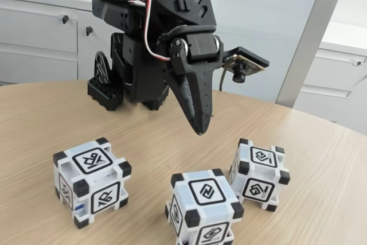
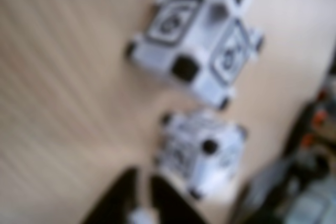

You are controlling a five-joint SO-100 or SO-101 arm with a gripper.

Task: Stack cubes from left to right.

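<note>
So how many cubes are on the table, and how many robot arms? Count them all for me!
White cubes with black corners: 3, left cube, middle cube, right cube
Black robot arms: 1, the arm
Total: 4

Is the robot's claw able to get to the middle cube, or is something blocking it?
Probably yes. The gripper hangs in the air above the table, behind the middle cube. Nothing lies between them, and the left cube and right cube stand apart from it.
</note>
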